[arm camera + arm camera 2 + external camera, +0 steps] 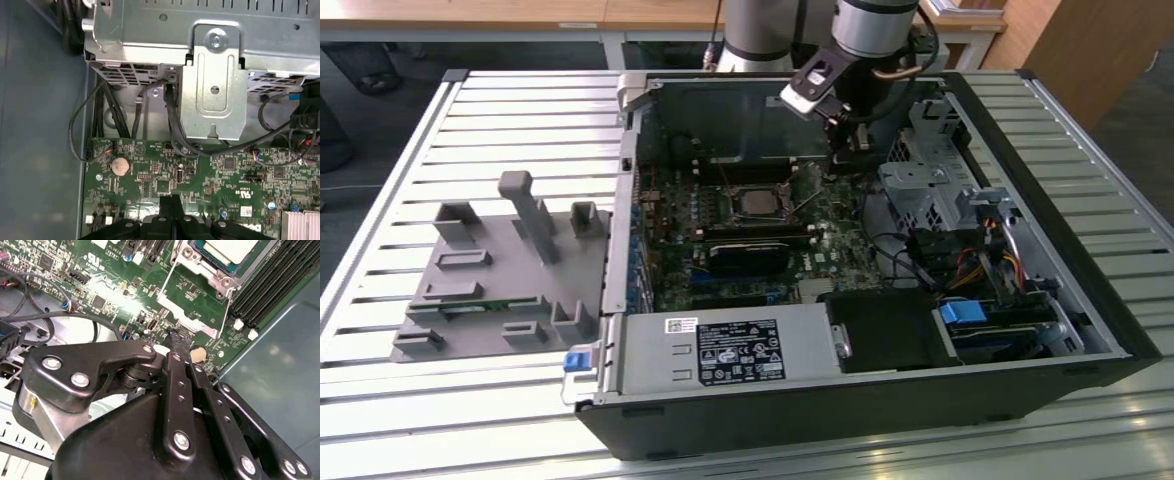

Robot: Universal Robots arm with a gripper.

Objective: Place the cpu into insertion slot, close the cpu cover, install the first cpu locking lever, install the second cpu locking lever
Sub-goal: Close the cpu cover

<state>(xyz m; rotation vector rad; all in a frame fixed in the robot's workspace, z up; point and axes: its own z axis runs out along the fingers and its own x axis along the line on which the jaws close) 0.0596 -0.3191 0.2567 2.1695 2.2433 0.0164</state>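
Nearest the exterior camera, a silver power supply [720, 350] fills the front of the open computer case [854, 425]. To the exterior view's left, a grey plastic fixture [494, 270] lies on the slatted table [400, 400]. Farther in, on the green circuit board [834, 245], a black rectangular block [747, 255] sits just before the insertion slot [727, 205]. The cpu [758, 203] lies in that slot with its silver top up. In the second wrist view the cpu cover [210, 272] frames the chip, though I cannot tell whether it is pressed flat. Beyond, to the exterior view's right of the slot, the gripper [843, 160] points down at the board. Its fingers [165, 210] are pressed together with nothing between them, and their tips are close to a coin battery [120, 165].
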